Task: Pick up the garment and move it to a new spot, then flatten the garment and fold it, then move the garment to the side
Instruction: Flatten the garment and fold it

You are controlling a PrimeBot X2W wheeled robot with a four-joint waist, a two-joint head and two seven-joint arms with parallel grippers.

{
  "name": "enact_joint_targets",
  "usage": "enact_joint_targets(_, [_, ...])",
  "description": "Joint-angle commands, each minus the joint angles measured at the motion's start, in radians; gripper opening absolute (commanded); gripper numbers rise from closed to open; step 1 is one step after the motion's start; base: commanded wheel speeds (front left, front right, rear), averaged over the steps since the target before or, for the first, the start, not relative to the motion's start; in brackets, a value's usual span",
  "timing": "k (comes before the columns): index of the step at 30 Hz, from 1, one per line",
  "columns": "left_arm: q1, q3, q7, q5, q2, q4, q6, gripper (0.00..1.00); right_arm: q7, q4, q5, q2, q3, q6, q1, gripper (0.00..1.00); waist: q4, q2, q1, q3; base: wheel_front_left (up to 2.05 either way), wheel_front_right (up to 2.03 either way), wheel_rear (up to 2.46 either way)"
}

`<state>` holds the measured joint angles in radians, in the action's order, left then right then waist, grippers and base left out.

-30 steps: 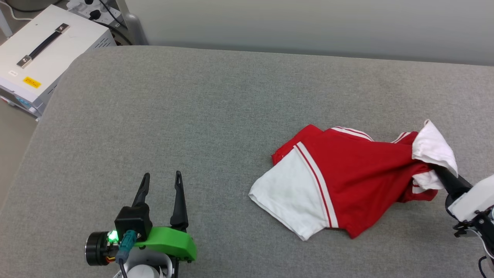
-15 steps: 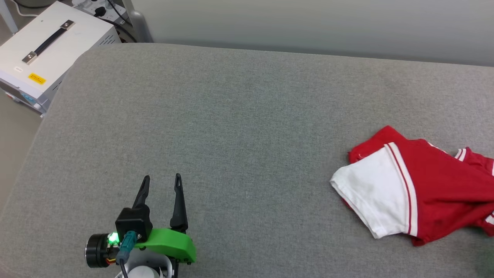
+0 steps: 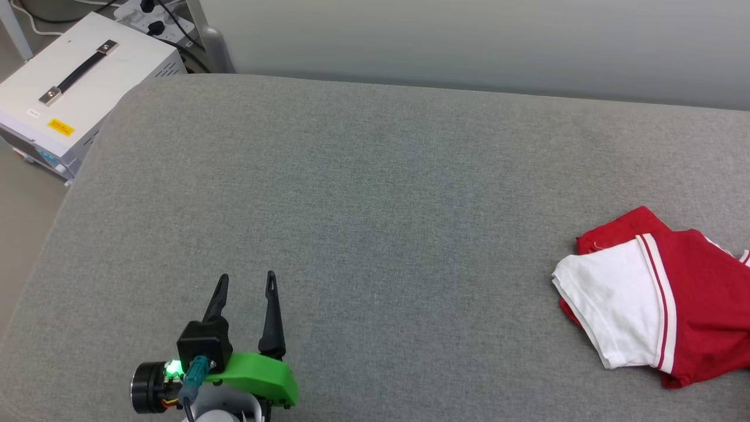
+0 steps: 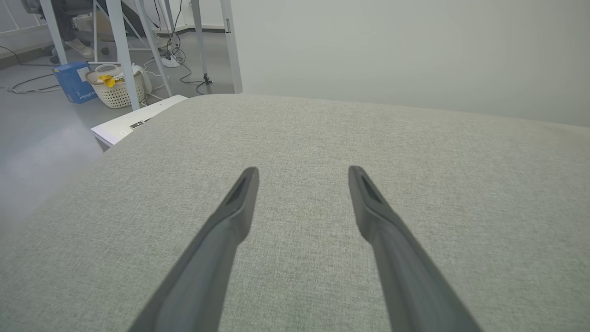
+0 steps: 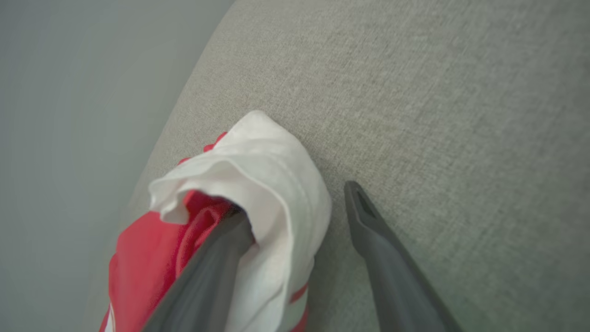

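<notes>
The garment (image 3: 697,305), a red T-shirt with a white sleeve and striped trim, lies crumpled on the grey padded surface (image 3: 375,193) at the head view's right edge, partly cut off. In the right wrist view my right gripper (image 5: 298,202) has its fingers spread apart. A white sleeve of the garment (image 5: 272,184) drapes over the left fingertip and hides it, while the right finger (image 5: 368,221) is bare. My left gripper (image 3: 246,282) stands open and empty over bare fabric at the lower left, far from the shirt; the left wrist view shows the left gripper (image 4: 302,173) the same way.
A white case with a black handle (image 3: 76,82) sits off the surface's far left corner, beside a power strip (image 3: 146,17). A pale wall runs behind the surface. The left wrist view shows a basket (image 4: 115,87), a blue box (image 4: 73,83) and white frame legs on the floor.
The garment has been dragged far to the right across the surface. The right gripper, shut on the sleeve before, now has its fingers apart. The head camera shifted slightly; the left gripper stayed put.
</notes>
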<state>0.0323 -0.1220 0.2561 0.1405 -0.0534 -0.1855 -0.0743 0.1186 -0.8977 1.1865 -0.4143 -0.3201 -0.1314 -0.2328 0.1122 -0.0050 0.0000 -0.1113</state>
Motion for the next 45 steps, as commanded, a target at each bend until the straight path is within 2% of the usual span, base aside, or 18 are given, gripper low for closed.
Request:
enact_joint_targets(1, [-0.020, 0.002, 0.006, -0.012, 0.003, -0.004, 0.005, 1.00, 0.045, 0.010, -0.039, -0.013, 0.011, 0.001, 0.017, 1.00, 0.001, 0.0050, 0.0000, 0.009, 0.00, 0.00, 0.00])
enact_joint_targets(5, [-0.032, 0.010, 0.006, -0.020, 0.003, -0.003, 0.008, 1.00, 0.132, 0.084, -0.205, -0.041, 0.032, 0.001, 0.055, 1.00, -0.003, 0.0050, 0.0000, 0.029, 0.00, 0.00, 0.00])
enact_joint_targets(9, [-0.042, 0.016, 0.006, -0.027, 0.003, 0.004, 0.010, 1.00, 0.142, 0.224, -0.401, -0.040, -0.036, 0.001, 0.067, 1.00, -0.012, 0.0050, 0.0000, 0.043, 0.00, 0.00, 0.00])
enact_joint_targets(14, [-0.046, 0.014, 0.006, -0.034, 0.003, 0.009, 0.017, 1.00, 0.139, 0.512, -0.661, 0.046, -0.106, 0.001, 0.070, 1.00, -0.015, 0.0050, 0.0000, 0.053, 0.00, 0.00, 0.00])
enact_joint_targets(17, [-0.046, 0.013, 0.006, -0.037, 0.003, 0.012, 0.017, 1.00, 0.072, 0.712, -0.796, 0.095, -0.079, 0.001, 0.071, 1.00, -0.013, 0.0050, 0.0000, 0.052, 0.00, 0.00, 0.00])
enact_joint_targets(19, [-0.045, 0.011, 0.006, -0.037, 0.003, 0.016, 0.017, 1.00, -0.006, 0.860, -0.879, 0.113, -0.024, 0.001, 0.071, 1.00, -0.011, 0.0050, 0.0000, 0.050, 0.00, 0.00, 0.00])
enact_joint_targets(23, [-0.042, 0.008, 0.006, -0.037, 0.003, 0.020, 0.016, 1.00, -0.178, 1.052, -0.971, 0.085, 0.121, 0.001, 0.076, 1.00, -0.004, 0.0050, 0.0000, 0.044, 0.00, 0.00, 0.00])
enact_joint_targets(26, [-0.039, 0.006, 0.006, -0.036, 0.003, 0.023, 0.016, 1.00, -0.316, 1.120, -0.971, 0.030, 0.233, 0.001, 0.075, 1.00, 0.003, 0.0050, 0.0000, 0.040, 0.00, 0.00, 0.00])
enact_joint_targets(31, [-0.034, 0.002, 0.006, -0.033, 0.003, 0.031, 0.012, 1.00, -0.598, 1.147, -0.875, -0.111, 0.412, 0.001, 0.082, 1.00, 0.014, 0.0050, 0.0000, 0.034, 0.00, 0.00, 0.00])
enact_joint_targets(33, [-0.032, 0.000, 0.006, -0.032, 0.003, 0.035, 0.010, 1.00, -0.701, 1.142, -0.829, -0.162, 0.459, 0.001, 0.085, 1.00, 0.018, 0.0050, 0.0000, 0.032, 0.00, 0.00, 0.00])
enact_joint_targets(37, [-0.025, -0.006, 0.006, -0.027, 0.003, 0.040, 0.007, 1.00, -0.855, 1.097, -0.704, -0.216, 0.513, 0.001, 0.094, 1.00, 0.028, 0.0050, 0.0000, 0.017, 0.00, 0.00, 0.00])
enact_joint_targets(41, [-0.011, -0.013, 0.006, -0.019, 0.003, 0.043, 0.004, 1.00, -0.934, 1.037, -0.623, -0.256, 0.575, 0.001, 0.119, 1.00, 0.043, 0.0050, 0.0000, -0.006, 0.00, 0.00, 0.00])
enact_joint_targets(45, [0.002, -0.017, 0.006, -0.013, 0.003, 0.045, 0.001, 1.00, -0.928, 0.969, -0.592, -0.253, 0.620, 0.001, 0.122, 1.00, 0.055, 0.0050, 0.0000, -0.036, 0.00, 0.00, 0.00])
